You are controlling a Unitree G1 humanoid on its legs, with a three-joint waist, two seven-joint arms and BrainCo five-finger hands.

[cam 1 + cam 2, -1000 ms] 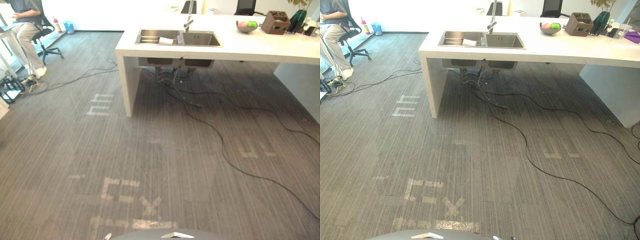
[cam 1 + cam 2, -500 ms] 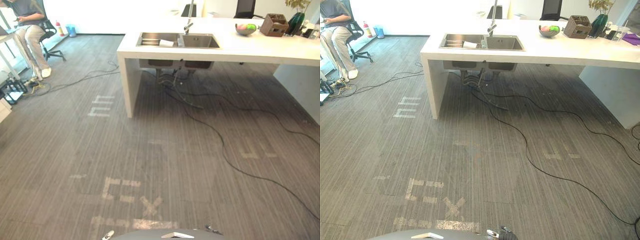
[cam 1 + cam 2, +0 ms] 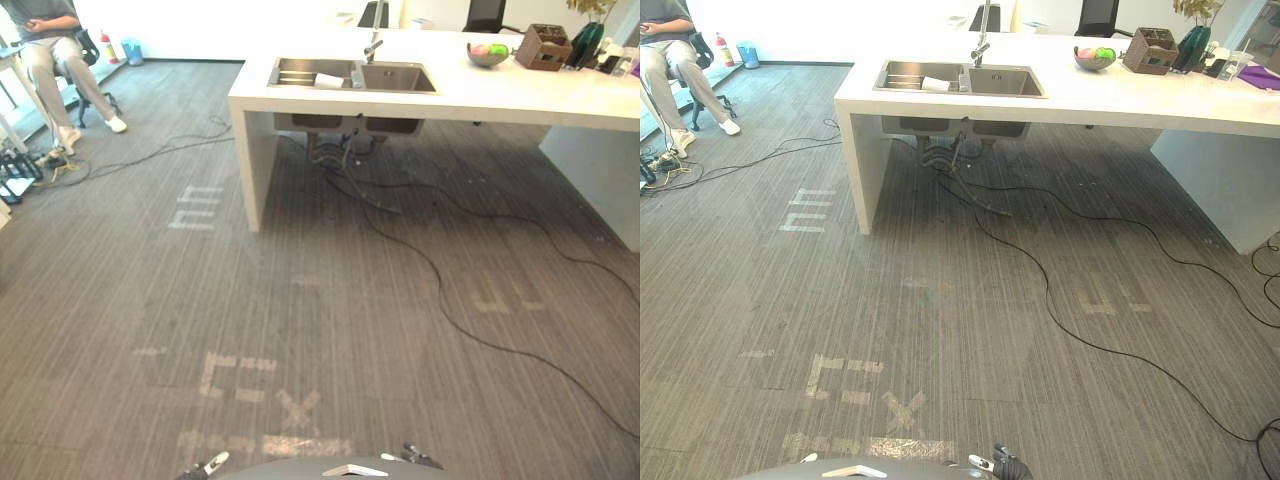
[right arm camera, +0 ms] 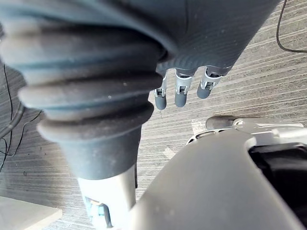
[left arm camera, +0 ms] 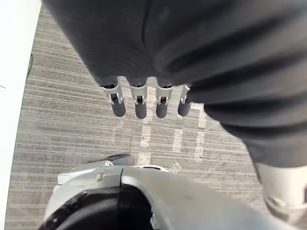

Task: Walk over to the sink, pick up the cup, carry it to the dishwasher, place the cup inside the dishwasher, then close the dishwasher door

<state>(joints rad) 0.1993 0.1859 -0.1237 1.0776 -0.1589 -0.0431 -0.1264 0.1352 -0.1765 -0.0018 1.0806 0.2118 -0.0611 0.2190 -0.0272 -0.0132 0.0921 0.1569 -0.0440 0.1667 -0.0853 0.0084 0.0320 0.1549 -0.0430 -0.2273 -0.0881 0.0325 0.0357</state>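
A steel double sink [image 3: 402,78] is set into a white counter [image 3: 520,98] far ahead across the grey carpet. A small white cup [image 3: 330,81] lies in the sink's left basin, close to the divider and below the faucet [image 3: 374,44]. My left hand [image 5: 139,103] hangs at my side over the carpet with fingers straight and nothing in it. My right hand [image 4: 180,94] hangs the same way, fingers relaxed and holding nothing. Both hands are far from the cup.
Black cables [image 3: 440,290] trail over the carpet from under the sink toward the right. Pale tape marks [image 3: 240,375] lie on the floor. A person [image 3: 60,60] sits on a chair at far left. A fruit bowl [image 3: 489,54], brown basket [image 3: 545,46] and green vase [image 3: 587,42] stand on the counter.
The whole picture has shifted a little with the camera. The seated person has stretched a leg out. The tips of my hands now peek in at the bottom edge.
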